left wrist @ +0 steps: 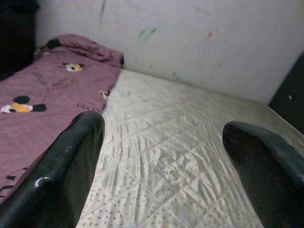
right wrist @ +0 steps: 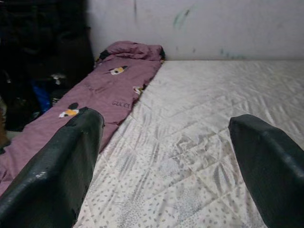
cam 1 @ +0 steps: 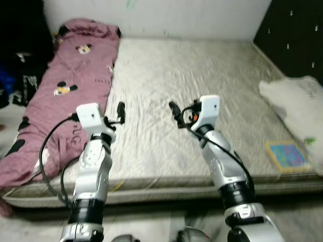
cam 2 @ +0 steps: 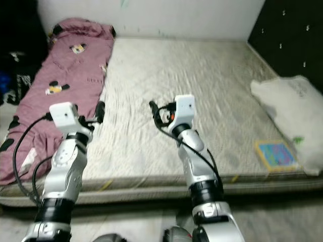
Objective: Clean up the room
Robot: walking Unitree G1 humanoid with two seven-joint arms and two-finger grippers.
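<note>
Both the left gripper [cam 1: 120, 112] and right gripper [cam 1: 175, 114] hover, jaws released and empty, over the pale quilted mattress [cam 1: 202, 85], ready for the crumpled pink patterned blanket [cam 1: 65, 85] along its left edge

Faint dark lettering on the mauve blanket [right wrist: 102, 92] beside the cartoon-mouse prints (perhaps "GUCCI", too blurred to be sure), grey marks on the white pillow [cam 1: 298, 103] too small to read, and no legible words on the colourful book [cam 1: 287, 155].

Open mattress [cam 1: 176, 85] middle between pink quilt [cam 1: 65, 96] and white pillow [cam 1: 298, 101] (colourful book [cam 1: 287, 155] beside it)
</note>
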